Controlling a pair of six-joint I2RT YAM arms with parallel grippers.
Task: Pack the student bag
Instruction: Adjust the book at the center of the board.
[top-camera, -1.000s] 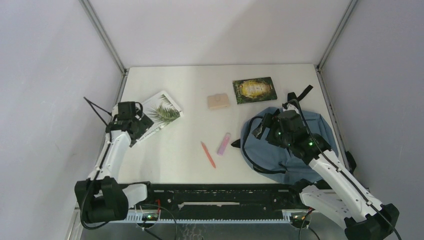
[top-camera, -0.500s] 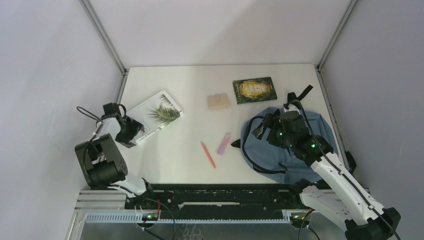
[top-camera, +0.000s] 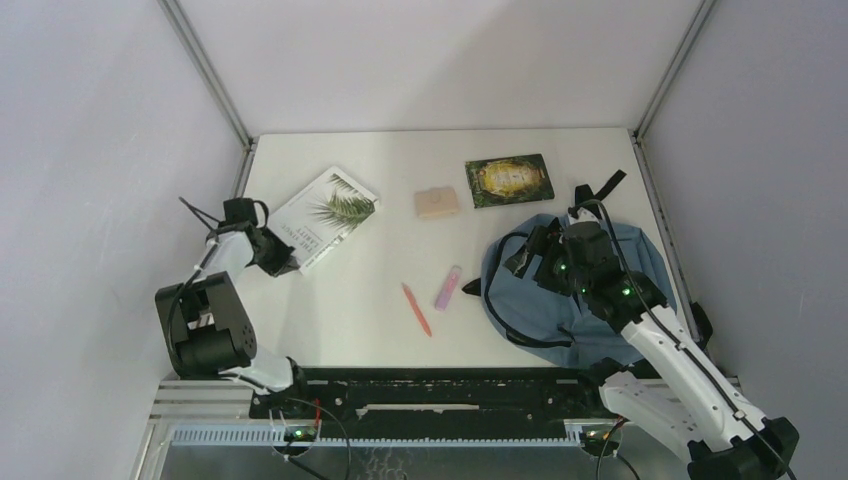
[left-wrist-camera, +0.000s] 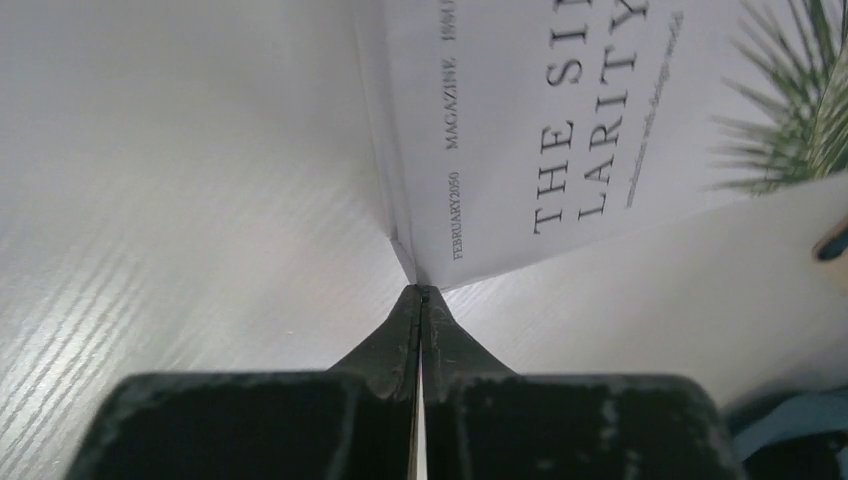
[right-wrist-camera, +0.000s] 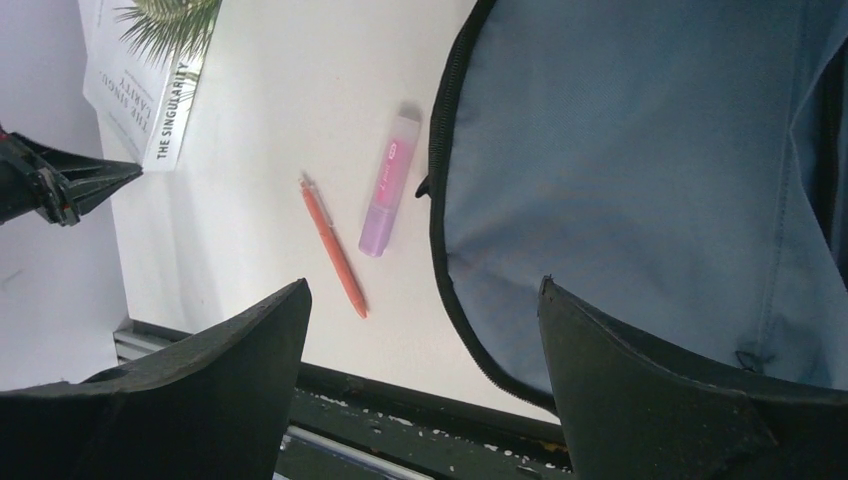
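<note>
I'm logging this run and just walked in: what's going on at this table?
Two arms are packing a student bag. The left gripper is shut, its tips at a corner of the magazine. The right gripper hangs open above the bag. An orange pen, a pink highlighter, a tan block and a green book lie loose on the table.

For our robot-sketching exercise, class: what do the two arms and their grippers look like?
The left arm and right arm have white links, black joints and thin black cables. Small green lights dot the right arm's wrist. The left gripper and right gripper have matt black, tapering wedge fingers.
</note>
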